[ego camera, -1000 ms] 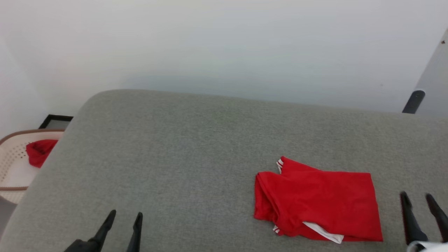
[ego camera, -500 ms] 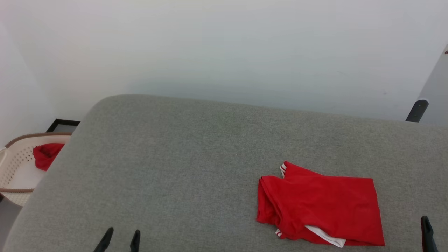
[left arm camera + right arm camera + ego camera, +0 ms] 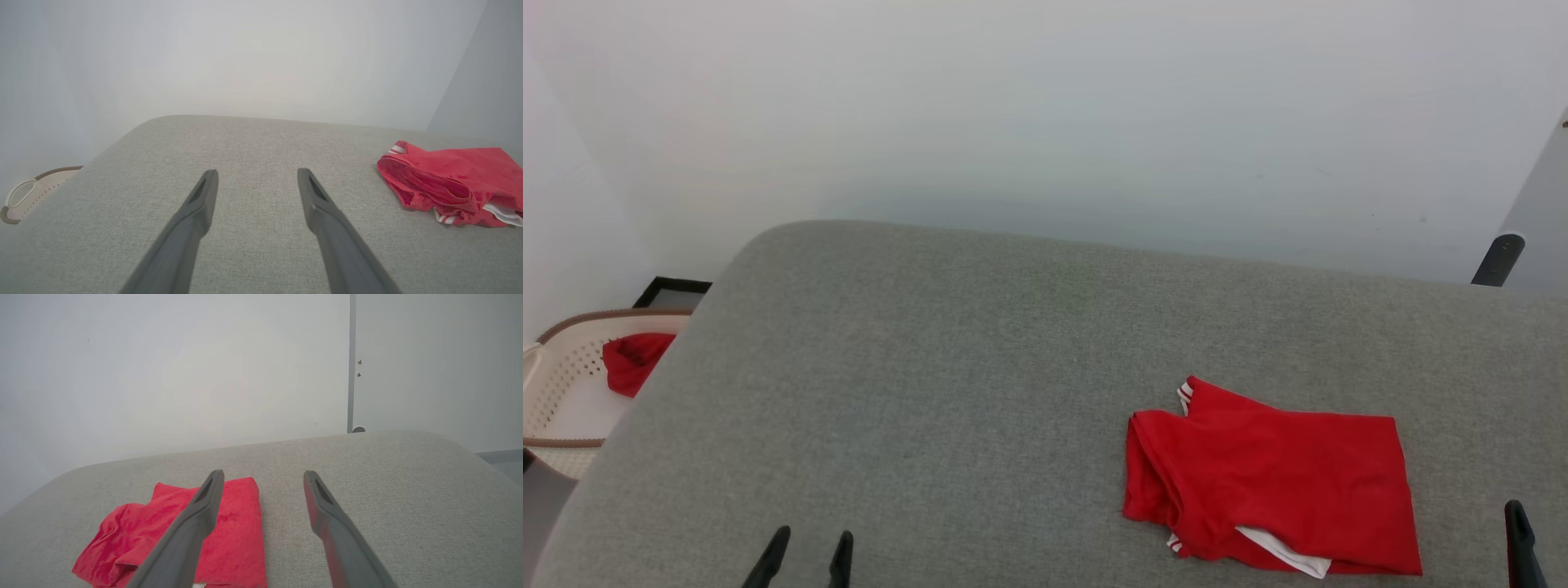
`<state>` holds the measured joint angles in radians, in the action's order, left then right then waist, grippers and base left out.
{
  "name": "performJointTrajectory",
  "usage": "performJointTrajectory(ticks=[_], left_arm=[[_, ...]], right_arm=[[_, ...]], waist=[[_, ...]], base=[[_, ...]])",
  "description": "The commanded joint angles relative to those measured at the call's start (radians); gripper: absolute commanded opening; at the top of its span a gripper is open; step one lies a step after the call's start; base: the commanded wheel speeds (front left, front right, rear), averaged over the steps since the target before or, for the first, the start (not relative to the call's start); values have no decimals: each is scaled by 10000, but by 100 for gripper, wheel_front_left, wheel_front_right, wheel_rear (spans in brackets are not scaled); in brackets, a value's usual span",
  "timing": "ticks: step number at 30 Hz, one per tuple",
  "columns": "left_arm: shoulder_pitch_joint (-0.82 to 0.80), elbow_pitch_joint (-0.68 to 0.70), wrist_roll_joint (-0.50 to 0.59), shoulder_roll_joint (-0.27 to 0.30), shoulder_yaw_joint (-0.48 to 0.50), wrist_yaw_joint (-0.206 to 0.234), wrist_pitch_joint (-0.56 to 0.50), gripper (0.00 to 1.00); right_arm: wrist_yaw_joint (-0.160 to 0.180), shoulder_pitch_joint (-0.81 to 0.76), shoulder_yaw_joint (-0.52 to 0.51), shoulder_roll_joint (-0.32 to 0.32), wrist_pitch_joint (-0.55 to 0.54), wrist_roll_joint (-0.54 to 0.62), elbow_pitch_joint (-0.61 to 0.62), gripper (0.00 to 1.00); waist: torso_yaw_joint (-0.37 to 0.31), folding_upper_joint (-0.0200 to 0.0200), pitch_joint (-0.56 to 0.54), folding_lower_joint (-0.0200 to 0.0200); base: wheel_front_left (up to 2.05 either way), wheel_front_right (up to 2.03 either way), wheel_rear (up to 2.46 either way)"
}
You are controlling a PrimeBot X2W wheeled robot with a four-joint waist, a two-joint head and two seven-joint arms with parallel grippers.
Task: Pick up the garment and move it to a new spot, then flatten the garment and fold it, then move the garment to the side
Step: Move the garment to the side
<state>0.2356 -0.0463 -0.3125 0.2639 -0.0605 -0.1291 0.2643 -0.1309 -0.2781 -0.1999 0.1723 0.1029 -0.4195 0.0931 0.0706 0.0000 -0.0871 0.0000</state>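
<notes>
- On the grey cushion (image 3: 947,367), the folded garment (image 3: 1270,482) lies loose; a finger snagging one layer could undo the fold.
- Left gripper (image 3: 257,171) and right gripper (image 3: 263,477) stand spread wide, both empty.

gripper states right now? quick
Left gripper: open, holding nothing.
Right gripper: open, holding nothing; the shirt lies free beside it.
</notes>
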Motion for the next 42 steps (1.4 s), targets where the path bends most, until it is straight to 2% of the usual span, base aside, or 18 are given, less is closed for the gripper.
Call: performJointTrajectory(ticks=[1,5,10,16,23,28,31,40,41,42], left_arm=[[10,35,-2,-24,-17,-19,-8,100],[-94,10,16,-61,-98,-19,-8,100],[-53,25,0,-222,-28,27,-8,100],[-356,27,68,-335,-129,14,-8,100],[-943,-166,-14,-423,-316,-11,-8,100],[-1527,-329,-117,-389,-546,-22,-8,100],[-1728,-389,-190,-426,-666,-23,-8,100],[-2492,-666,-271,-373,-1157,-18,-8,100],[-2582,-711,-292,-365,-1194,-18,-9,100],[-2661,-756,-310,-352,-1220,-18,-9,100]], right_arm=[[6,-122,-35,-57,-33,67,55,100],[4,-7,141,-22,-253,-3,11,100],[4,1102,656,570,-905,-109,8,100],[4,2933,1435,1916,-3135,-188,-918,100],[6,4709,2706,3154,-5858,-992,-2874,100],[6,5210,3113,3373,-7850,-1519,-3980,100],[6,5359,3384,3393,-8514,-1814,-4237,100],[11,5609,3870,3132,-8556,-1416,-5322,100],[11,5637,3855,2972,-8531,-1487,-5441,94],[11,5663,3913,2860,-8507,-1555,-5513,43]], waist=[[14,0,10,0],[78,0,36,0],[32,0,192,0],[257,0,546,0],[556,0,1296,0],[835,0,1761,0],[906,0,2019,0],[1142,0,2569,0],[1144,0,2597,0],[1138,0,2619,0]], base=[[0,0,0],[0,0,0],[0,0,0],[0,0,0],[0,0,0],[0,0,0],[0,0,0],[0,0,0],[0,0,0],[0,0,0]])
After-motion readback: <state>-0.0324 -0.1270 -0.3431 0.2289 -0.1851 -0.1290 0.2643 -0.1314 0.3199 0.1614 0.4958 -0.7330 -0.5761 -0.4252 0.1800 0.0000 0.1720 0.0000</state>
